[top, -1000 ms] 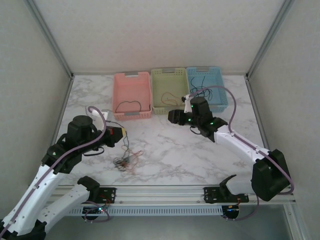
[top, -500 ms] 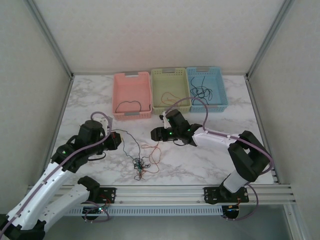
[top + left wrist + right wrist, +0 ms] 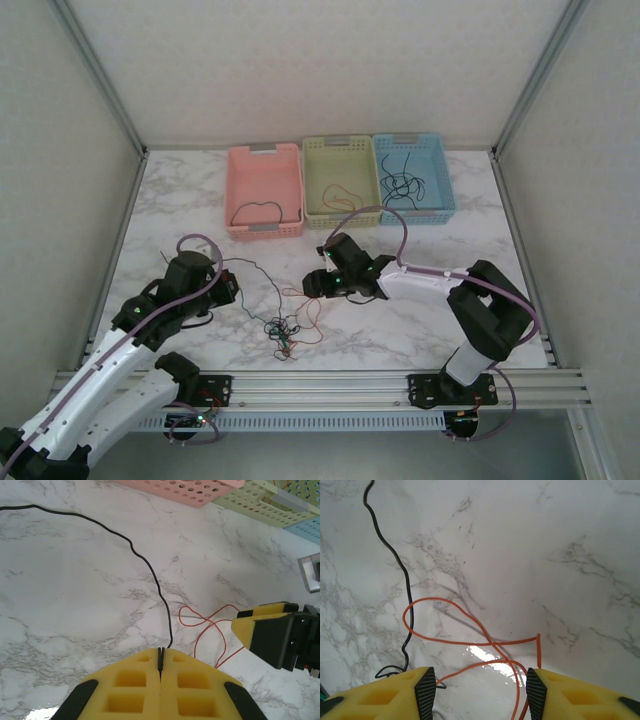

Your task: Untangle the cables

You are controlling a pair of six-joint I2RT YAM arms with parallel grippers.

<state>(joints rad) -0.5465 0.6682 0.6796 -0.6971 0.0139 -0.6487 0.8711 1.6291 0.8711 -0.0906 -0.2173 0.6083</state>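
The left pincer [image 3: 161, 661] pinches the green cable [image 3: 162, 596]; the right pincer [image 3: 480, 677], spread, hangs just over the orange cable [image 3: 470, 643], whose loop runs across its gap.

The cables made a small knotted clump [image 3: 281, 332] of very thin dark and orange-red wires, lying flat on the marble surface [image 3: 400, 335] near its front edge. One black strand [image 3: 150, 575] ran away from it in a long curve, its end lying beyond the closed left hand [image 3: 161, 652]. An orange-red strand [image 3: 465, 627] lay in loose loops between the spread fingers of the right hand [image 3: 477, 677].
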